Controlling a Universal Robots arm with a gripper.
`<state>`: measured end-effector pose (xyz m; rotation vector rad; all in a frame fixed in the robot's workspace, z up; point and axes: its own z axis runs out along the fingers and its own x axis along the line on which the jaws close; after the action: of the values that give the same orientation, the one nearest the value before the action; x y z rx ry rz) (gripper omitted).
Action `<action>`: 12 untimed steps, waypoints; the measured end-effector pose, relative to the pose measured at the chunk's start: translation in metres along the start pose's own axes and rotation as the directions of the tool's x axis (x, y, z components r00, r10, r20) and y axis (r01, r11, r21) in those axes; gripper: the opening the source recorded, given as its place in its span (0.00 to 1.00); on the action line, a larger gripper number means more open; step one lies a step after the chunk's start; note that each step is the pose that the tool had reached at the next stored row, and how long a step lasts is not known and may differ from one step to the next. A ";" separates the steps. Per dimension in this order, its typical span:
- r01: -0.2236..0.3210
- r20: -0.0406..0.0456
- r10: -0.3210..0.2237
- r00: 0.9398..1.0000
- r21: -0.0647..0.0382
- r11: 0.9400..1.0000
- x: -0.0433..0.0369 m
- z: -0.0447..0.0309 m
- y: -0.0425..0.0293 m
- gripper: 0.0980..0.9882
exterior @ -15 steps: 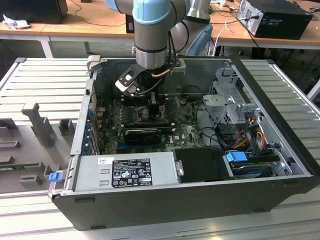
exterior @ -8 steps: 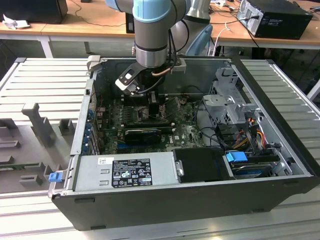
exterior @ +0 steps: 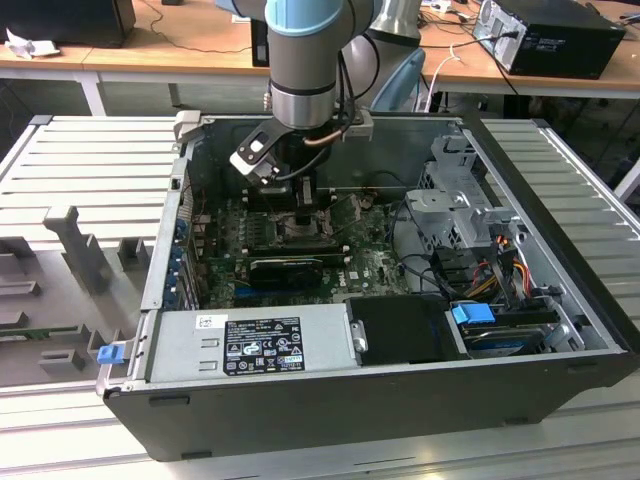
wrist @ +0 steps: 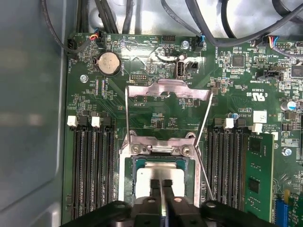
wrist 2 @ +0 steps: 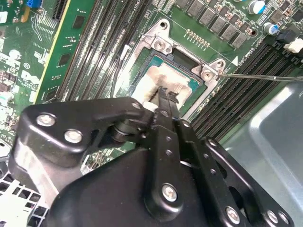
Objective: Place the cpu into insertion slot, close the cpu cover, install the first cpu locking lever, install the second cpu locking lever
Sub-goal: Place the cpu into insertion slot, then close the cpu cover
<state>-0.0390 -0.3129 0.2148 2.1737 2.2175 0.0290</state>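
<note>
Counts: 1 cpu, 1 insertion slot, 1 cpu cover, 1 lever rod that I can make out, 1 coin cell, and 2 banks of memory slots, one on each side of the socket.

cpu sits in the insertion slot, silver top up.

First wrist view: cover is swung open, away from the socket and hinged at its far edge. The lever rod juts free from a socket corner.

Second wrist view: close-up of the black finger linkage, with the same rod running out over the memory slots.

Exterior view: arm reaches down into the open computer case, upper middle of frame.

Gripper: fingers slightly open, still closing and pinching nothing. The tips are right at the cpu's top. Can't tell if they touch it.
</note>
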 end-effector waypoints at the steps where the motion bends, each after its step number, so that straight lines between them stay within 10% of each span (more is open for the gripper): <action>1: 0.000 0.000 0.000 1.000 0.000 1.000 -0.0001 -0.0005 0.0000 0.07; 12: 0.000 0.000 0.000 1.000 0.003 1.000 -0.0003 -0.0105 0.0063 0.01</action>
<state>-0.0332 -0.3129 0.2255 2.1752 2.2190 0.0259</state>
